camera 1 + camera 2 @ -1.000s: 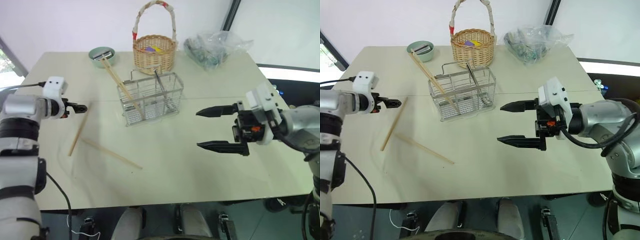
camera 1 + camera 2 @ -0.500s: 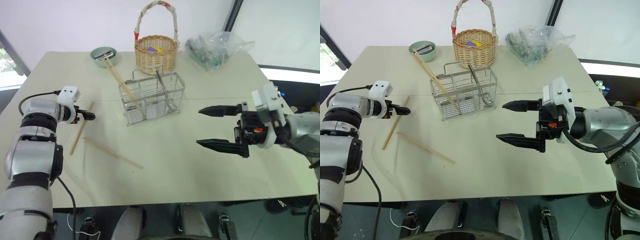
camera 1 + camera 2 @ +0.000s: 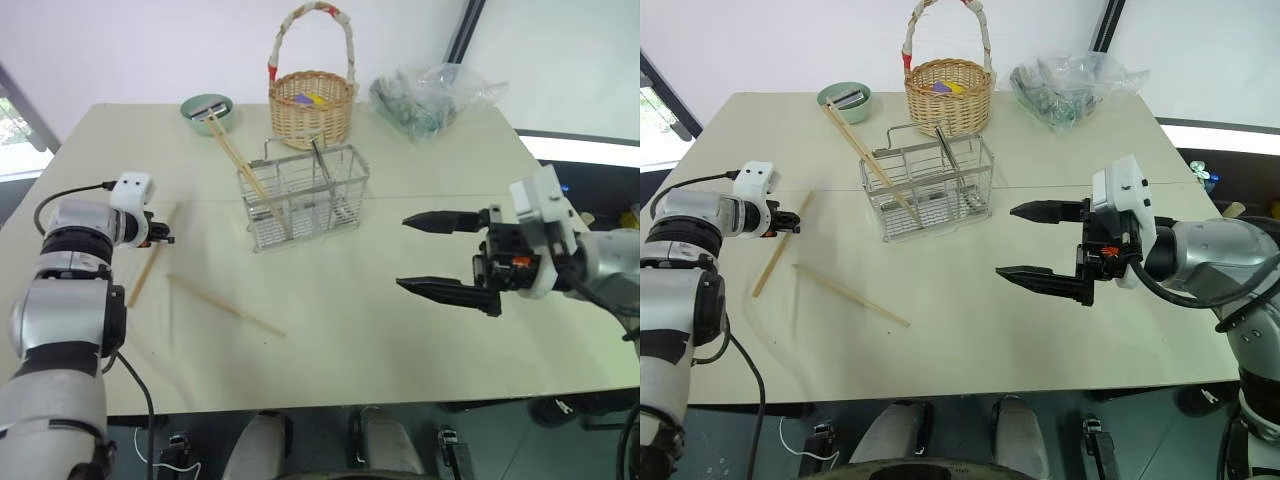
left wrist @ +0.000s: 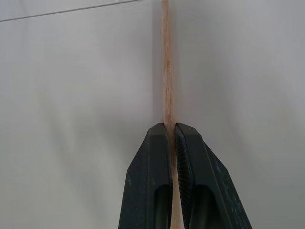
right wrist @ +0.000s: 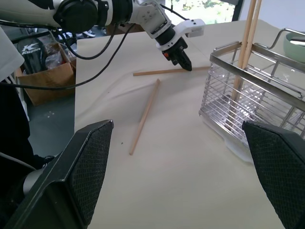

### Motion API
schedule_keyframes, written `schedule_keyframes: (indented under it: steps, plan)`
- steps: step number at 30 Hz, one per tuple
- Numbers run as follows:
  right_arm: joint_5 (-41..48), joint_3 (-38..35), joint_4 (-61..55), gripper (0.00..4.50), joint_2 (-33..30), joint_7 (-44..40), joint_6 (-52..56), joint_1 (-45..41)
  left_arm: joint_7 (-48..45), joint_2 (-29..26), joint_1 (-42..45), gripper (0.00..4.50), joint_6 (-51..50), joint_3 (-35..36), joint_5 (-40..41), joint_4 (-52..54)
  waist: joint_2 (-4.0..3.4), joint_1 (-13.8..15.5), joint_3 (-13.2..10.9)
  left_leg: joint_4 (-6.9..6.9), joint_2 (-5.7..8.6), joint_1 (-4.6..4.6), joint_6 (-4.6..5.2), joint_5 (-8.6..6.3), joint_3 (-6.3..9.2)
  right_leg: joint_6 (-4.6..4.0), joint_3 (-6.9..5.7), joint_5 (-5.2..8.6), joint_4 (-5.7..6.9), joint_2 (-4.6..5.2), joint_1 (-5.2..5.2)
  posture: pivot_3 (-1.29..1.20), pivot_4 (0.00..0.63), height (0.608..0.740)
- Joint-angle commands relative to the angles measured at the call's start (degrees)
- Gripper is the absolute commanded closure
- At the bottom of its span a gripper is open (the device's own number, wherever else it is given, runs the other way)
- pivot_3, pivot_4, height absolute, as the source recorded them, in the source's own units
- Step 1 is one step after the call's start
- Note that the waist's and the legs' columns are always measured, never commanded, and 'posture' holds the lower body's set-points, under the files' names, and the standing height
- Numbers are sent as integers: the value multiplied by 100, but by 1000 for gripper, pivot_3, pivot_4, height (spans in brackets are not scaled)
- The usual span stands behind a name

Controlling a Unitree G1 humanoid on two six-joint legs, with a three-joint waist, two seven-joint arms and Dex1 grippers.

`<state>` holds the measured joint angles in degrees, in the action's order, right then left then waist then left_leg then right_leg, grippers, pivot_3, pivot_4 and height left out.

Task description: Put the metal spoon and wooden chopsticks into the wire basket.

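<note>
Two loose wooden chopsticks [image 3: 222, 305] lie on the table [image 3: 400, 340] toward its left edge; two more stand tilted in the wire basket [image 3: 303, 196], which sits at mid-table toward the far edge. A metal handle, probably the metal spoon [image 3: 318, 160], stands in the basket's centre.

Right gripper [image 3: 437, 255]: jaws spread wide, empty, hovering over the right half of the table.

Left gripper [image 3: 165, 238]: jaws pinched flat on the chopstick [image 4: 166, 71] nearest the left edge, close to its far end, the stick running straight between the pads.

Step in hand: lift the pinched chopstick. Because the hold is near one end, the long free end will likely droop. Raise slowly, keep the pinch firm, tilt the stick upright before reaching the basket, then lower it into an open compartment, clear of the wire handle.
</note>
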<state>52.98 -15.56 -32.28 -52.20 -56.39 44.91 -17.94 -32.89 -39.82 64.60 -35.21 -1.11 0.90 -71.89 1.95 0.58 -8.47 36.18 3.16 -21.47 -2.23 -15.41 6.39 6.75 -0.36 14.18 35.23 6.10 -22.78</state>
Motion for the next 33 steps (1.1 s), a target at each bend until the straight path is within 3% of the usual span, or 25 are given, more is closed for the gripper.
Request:
schedule_keyframes:
  steps: [1,5,9,12,15,20,33]
  plan:
    - [27,-93,-71,15,-62,-2,-125,14,725,-169,322,4490,827,731,371,319,4,8,-2,0,0,-2,0,0,2,0,-1,0,0,0,-1,0,150,681]
    - [42,-125,-13,15,-146,-13,-77,47,754,-127,301,4490,1562,1960,1384,1539,22,20,-10,0,1,-10,-1,0,3,0,-5,0,-4,20,-5,0,150,681]
    - [117,-114,-22,15,-153,85,9,37,795,169,-220,4490,803,3076,2803,4147,25,-2,-8,4,9,-26,-3,1,-5,4,-10,-4,-11,41,-14,0,150,681]
    - [107,-54,-23,15,-102,130,13,30,1194,546,-465,4490,-124,3377,3771,5759,13,2,-2,4,15,-10,-3,0,-17,6,-10,-4,-12,52,-2,0,150,681]
    - [69,43,19,15,-40,185,-3,-26,1415,864,-692,4490,-550,3132,4125,6814,14,29,-3,5,15,-2,2,-3,-13,8,-14,-3,-12,47,10,0,150,681]
    - [128,78,66,15,-2,291,-1,-120,1505,1366,-895,4490,-496,2556,4065,7353,14,20,-5,25,14,9,0,1,-4,14,-21,-7,-13,30,35,0,150,681]
    - [485,-239,-156,15,-100,723,157,10,1267,2299,-1127,4490,841,1576,3205,6780,11,37,-5,26,18,-1,7,-2,-9,13,-18,-7,-19,32,28,0,150,681]
